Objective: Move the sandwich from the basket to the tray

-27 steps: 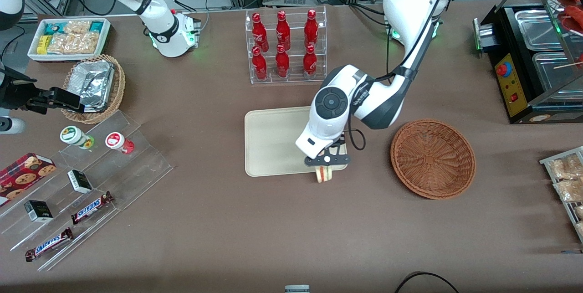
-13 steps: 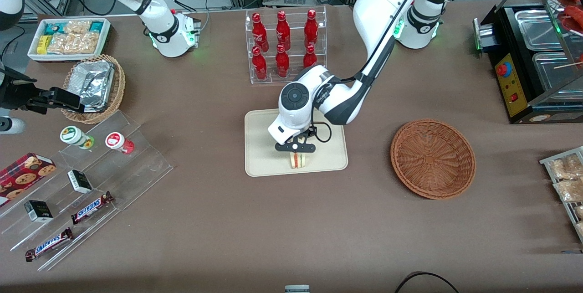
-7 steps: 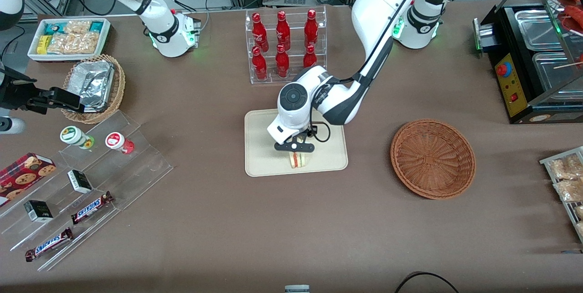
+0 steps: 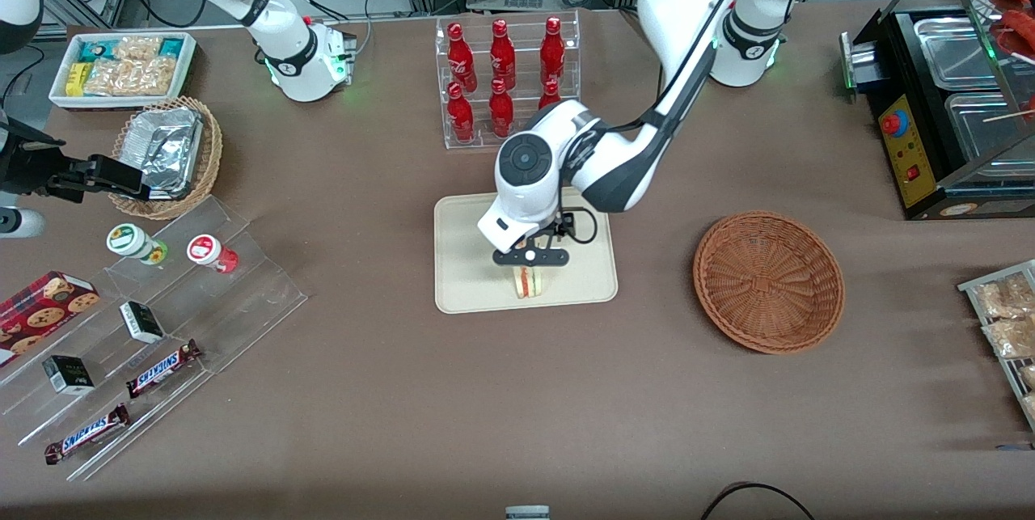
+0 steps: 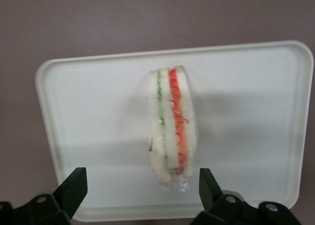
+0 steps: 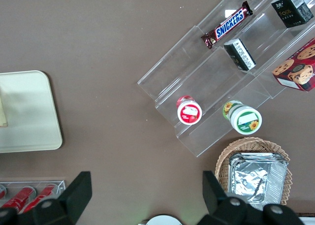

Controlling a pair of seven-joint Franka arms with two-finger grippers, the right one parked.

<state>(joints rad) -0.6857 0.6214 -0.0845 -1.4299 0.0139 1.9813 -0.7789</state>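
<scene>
The sandwich (image 4: 528, 282) (image 5: 172, 124), a pale wedge with red and green filling stripes, lies on the cream tray (image 4: 469, 277) (image 5: 98, 112), close to the rim nearest the front camera. My left gripper (image 4: 530, 260) (image 5: 141, 181) hangs just above it, open. Its black fingertips (image 5: 76, 181) stand wide apart on either side of the sandwich's end and do not touch it. The reddish-brown wicker basket (image 4: 768, 281) sits beside the tray toward the working arm's end of the table, with nothing in it. The tray's corner (image 6: 24, 112) also shows in the right wrist view.
A clear rack of red bottles (image 4: 505, 83) stands farther from the front camera than the tray. Toward the parked arm's end are acrylic steps (image 4: 162, 318) with snacks, a tan basket with foil (image 4: 166, 152) and a white snack bin (image 4: 121, 67). A black food warmer (image 4: 946, 99) stands at the working arm's end.
The gripper carried the sandwich from the tray's corner to over the tray. It has since risen slightly, and the sandwich stays lying on the tray.
</scene>
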